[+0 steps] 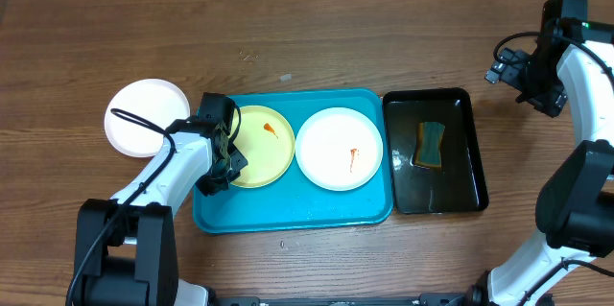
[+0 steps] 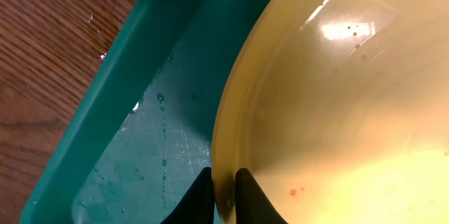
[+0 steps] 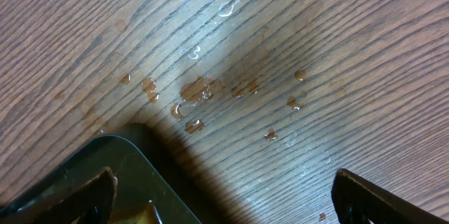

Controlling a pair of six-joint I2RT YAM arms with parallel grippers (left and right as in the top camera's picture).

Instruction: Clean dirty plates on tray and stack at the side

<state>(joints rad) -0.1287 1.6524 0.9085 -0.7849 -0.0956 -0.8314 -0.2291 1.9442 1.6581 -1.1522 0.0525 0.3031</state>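
Note:
The turquoise tray (image 1: 288, 215) holds a pale yellow plate (image 1: 264, 148) with an orange smear on its left and a white plate (image 1: 331, 143) with an orange-red smear on its right. A second white plate (image 1: 134, 114) lies on the table left of the tray. My left gripper (image 1: 219, 167) is shut on the yellow plate's left rim; in the left wrist view the fingers (image 2: 223, 199) pinch the rim of the yellow plate (image 2: 337, 104) over the tray floor (image 2: 140, 161). My right gripper (image 1: 528, 76) is open and empty at the far right, above the table.
A black tray (image 1: 465, 191) with dark water and a yellow-green sponge (image 1: 430, 143) stands right of the turquoise tray; its corner shows in the right wrist view (image 3: 133, 161). Water drops (image 3: 196, 90) lie on the wooden table.

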